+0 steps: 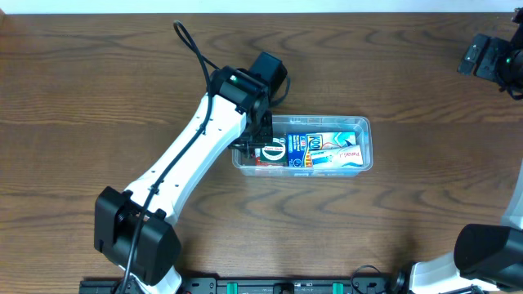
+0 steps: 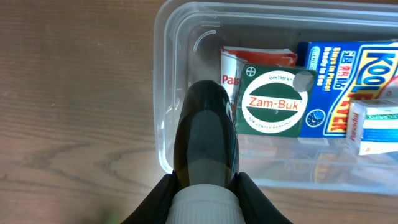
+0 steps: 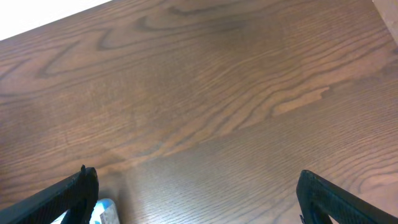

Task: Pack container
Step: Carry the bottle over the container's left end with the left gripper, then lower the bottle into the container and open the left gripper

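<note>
Nearest the left wrist camera, a dark bottle [image 2: 207, 130] with a glossy rounded body and a white ribbed cap sat between the fingers of the left claw [image 2: 205, 191]. The claw was clamped on it at the cap end. The bottle's far end pointed into the left end of the container [image 2: 163, 93].

The container [image 1: 366, 131] was a shallow, clear plastic tub with rounded corners and a raised rim. It lay near the middle of the tabletop [image 1: 98, 73], a little to the right, with its long sides running left to right in the overhead view. Inside it, a green Zam-Buk box [image 2: 273, 102] lay on top of a red and white packet [image 2: 258, 59]. Just beside these lay a blue Kool packet [image 2: 348, 81], and a white box [image 2: 376, 124] overlapped that packet at the right.

A strip of bare tub floor showed between the left wall and the Zam-Buk box, and the bottle hung over that strip. The pictures did not show whether the bottle touched the floor or the wall. Plain dark wood surrounded the tub on every side, well apart from the tabletop's edges.

In its own wrist view, the right claw [image 3: 196, 177] was over bare wood with its fingers spread wide apart and nothing between them. A small white and blue thing [image 3: 104, 210] lay just beside its left finger, too cropped to identify.
</note>
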You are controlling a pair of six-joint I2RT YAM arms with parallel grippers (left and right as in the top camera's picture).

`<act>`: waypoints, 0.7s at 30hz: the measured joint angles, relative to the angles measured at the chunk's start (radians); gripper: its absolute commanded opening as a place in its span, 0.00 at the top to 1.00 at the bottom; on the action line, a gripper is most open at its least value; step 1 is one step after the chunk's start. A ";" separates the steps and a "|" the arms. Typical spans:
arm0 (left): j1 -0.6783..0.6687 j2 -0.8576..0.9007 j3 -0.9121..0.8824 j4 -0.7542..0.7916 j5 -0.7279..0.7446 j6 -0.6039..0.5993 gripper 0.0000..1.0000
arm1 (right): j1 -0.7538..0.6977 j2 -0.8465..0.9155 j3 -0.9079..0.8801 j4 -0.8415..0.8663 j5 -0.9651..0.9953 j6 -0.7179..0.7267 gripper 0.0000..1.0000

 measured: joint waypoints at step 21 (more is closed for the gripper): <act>0.000 0.000 -0.213 0.220 -0.030 0.000 0.73 | 0.000 0.000 0.000 0.000 0.000 0.000 0.01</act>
